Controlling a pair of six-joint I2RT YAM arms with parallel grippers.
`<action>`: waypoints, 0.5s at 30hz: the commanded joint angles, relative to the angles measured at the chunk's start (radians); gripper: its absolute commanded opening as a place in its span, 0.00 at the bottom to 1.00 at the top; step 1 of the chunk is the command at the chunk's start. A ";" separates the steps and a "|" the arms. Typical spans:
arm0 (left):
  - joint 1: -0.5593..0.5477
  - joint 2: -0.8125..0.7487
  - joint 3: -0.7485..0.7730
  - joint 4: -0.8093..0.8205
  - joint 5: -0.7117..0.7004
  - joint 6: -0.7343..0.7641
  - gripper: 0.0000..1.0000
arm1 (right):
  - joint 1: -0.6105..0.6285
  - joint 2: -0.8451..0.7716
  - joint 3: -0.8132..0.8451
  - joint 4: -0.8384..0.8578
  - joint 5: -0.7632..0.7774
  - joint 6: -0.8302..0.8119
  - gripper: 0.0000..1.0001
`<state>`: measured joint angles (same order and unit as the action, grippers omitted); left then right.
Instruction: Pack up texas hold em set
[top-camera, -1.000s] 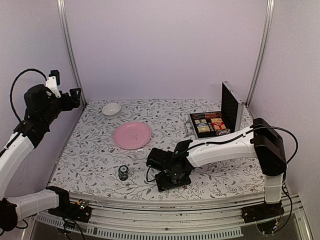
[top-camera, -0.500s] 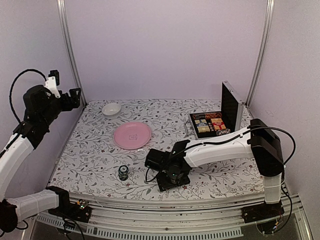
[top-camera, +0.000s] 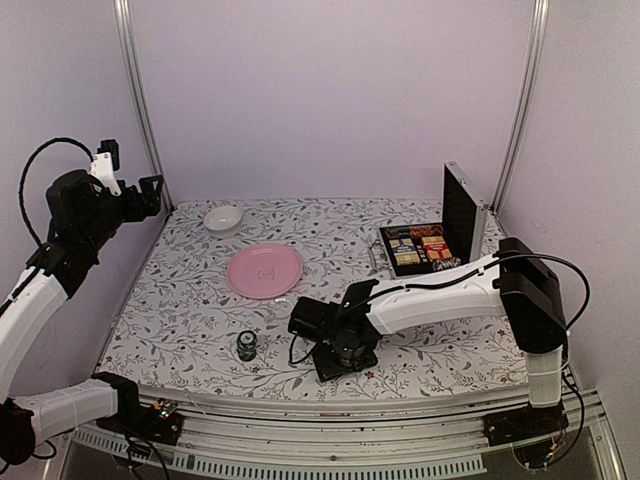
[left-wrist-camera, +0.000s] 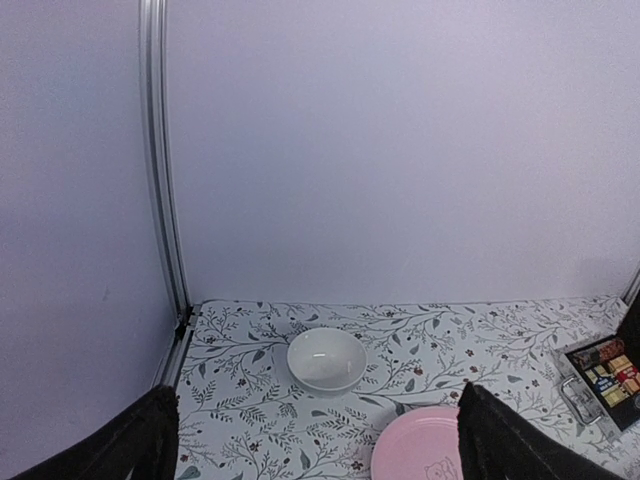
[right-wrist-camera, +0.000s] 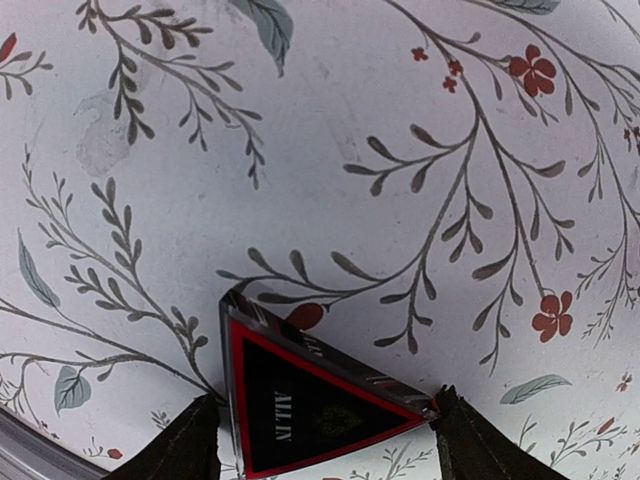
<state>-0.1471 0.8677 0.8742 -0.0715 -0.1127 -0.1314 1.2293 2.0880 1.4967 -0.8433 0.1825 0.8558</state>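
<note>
Reaching low over the front of the surface (top-camera: 190, 300), R arm (top-camera: 440, 295) has its jaws closing around the black triangular marker (right-wrist-camera: 300, 405). One finger (right-wrist-camera: 190, 445) is at its left edge, the other at its right corner, w/ no gap visible in R wrist view. Marker lies flat, "ALL IN" face up, so an edge-on pinch looks like the only way to lift it. Silver case (top-camera: 425, 250) sits far right, well apart, w/ lid (top-camera: 462, 208) propped upright so the packed tray is open from above; marker prob. goes there next. What looks like one chip stack (top-camera: 246, 346) sits loose near the front, left of R wrist. L jaws are wide w/ nothing between them, and L arm (top-camera: 80, 215) is parked high at left, prob. to stay clear. Pink plate (top-camera: 265, 270) & white bowl (top-camera: 223, 217) aren't part of the set.
</note>
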 joint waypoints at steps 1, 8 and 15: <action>-0.010 -0.007 -0.009 0.022 0.011 0.003 0.97 | -0.010 0.034 0.001 -0.006 0.025 -0.005 0.70; -0.011 -0.008 -0.009 0.021 0.013 0.004 0.97 | -0.020 0.001 -0.004 -0.027 0.042 -0.013 0.61; -0.011 -0.012 -0.008 0.022 0.012 0.003 0.97 | -0.110 -0.139 -0.036 -0.031 0.106 -0.073 0.56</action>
<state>-0.1478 0.8677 0.8742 -0.0711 -0.1116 -0.1314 1.1885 2.0628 1.4746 -0.8513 0.2115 0.8272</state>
